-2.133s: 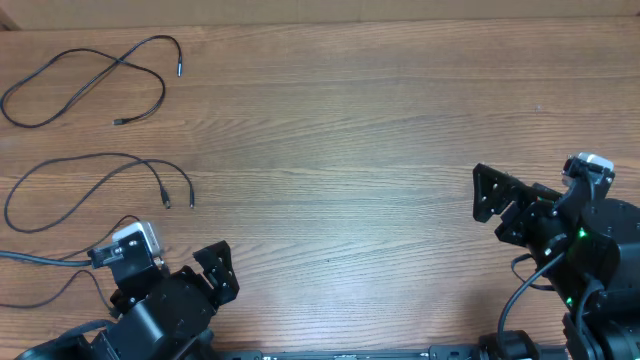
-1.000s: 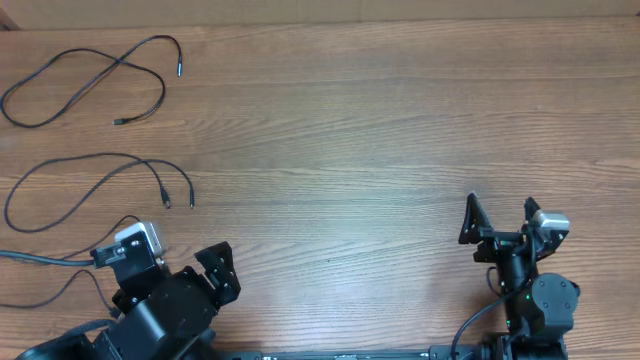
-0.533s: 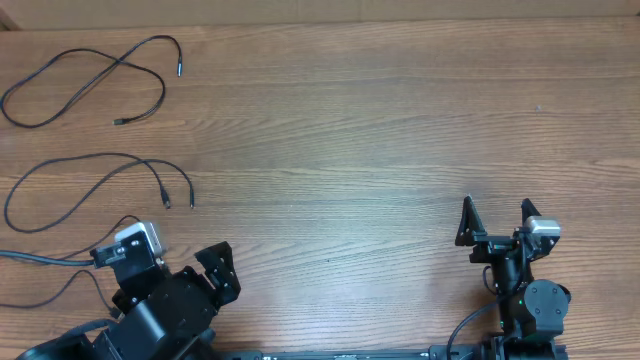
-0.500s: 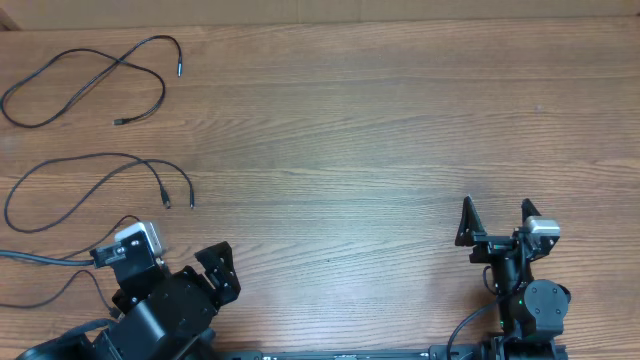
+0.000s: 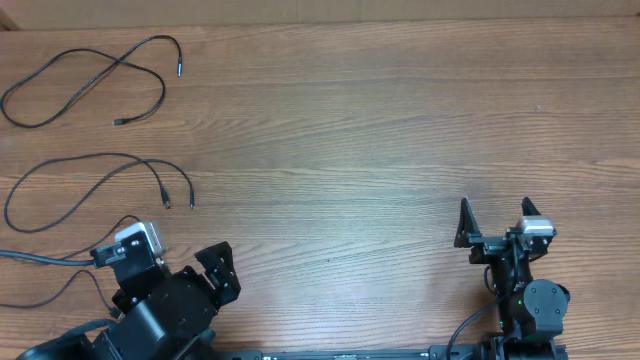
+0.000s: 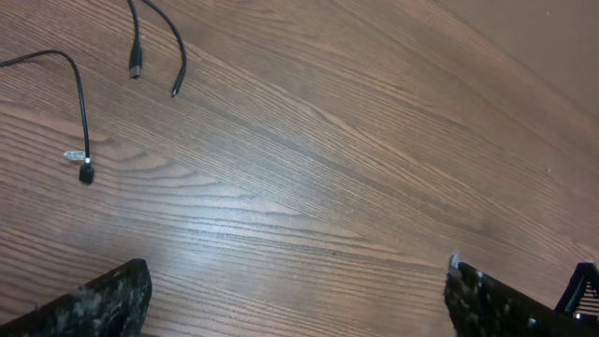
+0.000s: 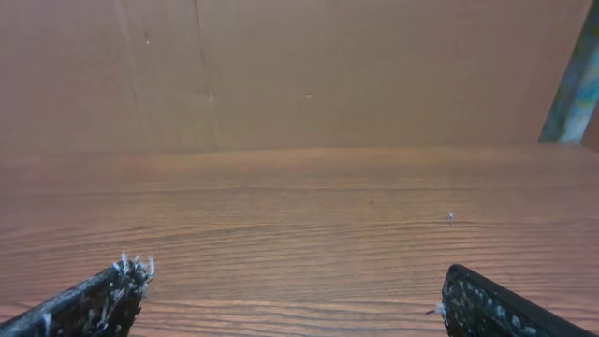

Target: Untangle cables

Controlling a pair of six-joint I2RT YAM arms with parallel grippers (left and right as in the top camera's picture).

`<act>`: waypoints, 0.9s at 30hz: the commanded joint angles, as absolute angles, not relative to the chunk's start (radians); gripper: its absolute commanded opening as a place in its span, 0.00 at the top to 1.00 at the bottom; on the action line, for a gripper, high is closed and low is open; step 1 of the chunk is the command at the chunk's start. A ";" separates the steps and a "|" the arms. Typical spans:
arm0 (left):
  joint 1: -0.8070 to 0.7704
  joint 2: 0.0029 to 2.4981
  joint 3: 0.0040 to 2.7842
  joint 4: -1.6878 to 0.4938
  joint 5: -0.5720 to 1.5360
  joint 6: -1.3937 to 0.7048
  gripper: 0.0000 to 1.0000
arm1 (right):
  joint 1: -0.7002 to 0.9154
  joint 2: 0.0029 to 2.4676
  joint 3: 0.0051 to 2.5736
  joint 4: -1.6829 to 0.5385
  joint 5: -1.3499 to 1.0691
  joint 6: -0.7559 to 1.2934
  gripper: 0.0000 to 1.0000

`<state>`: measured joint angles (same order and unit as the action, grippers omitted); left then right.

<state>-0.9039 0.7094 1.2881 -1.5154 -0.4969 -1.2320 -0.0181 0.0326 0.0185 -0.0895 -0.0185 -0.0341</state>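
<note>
Left gripper (image 5: pixel 217 268) and right gripper (image 5: pixel 495 222) gape wide, empty; a careless sweep beside the cables (image 5: pixel 120 63) could knot them

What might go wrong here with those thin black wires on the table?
The top cable crosses itself, so a tug on one end might tighten it into a knot. The bottom cable ends close to the left claw, whose arm might snag or drag it when it moves.
</note>
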 commanded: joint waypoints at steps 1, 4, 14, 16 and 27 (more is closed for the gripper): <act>-0.910 0.706 1.285 -1.514 -0.496 -1.245 0.00 | -0.013 0.020 0.007 -0.084 -0.009 -0.054 0.00; -0.910 0.706 1.285 -1.514 -0.496 -1.245 0.00 | -0.013 0.020 0.008 -0.083 -0.010 -0.054 0.00; -0.910 0.706 1.285 -1.514 -0.496 -1.245 0.00 | -0.013 0.020 0.008 -0.083 -0.010 -0.054 0.00; -0.910 0.706 1.285 -1.514 -0.496 -1.245 0.00 | -0.013 0.020 0.008 -0.083 -0.010 -0.054 0.00; -0.910 0.706 1.285 -1.541 -0.500 -1.190 0.00 | -0.013 0.020 0.008 -0.083 -0.010 -0.054 0.00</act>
<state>-0.9039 0.7094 1.2881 -1.5204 -0.4965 -1.2312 -0.0177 0.0326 0.0185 -0.0895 -0.0185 -0.0494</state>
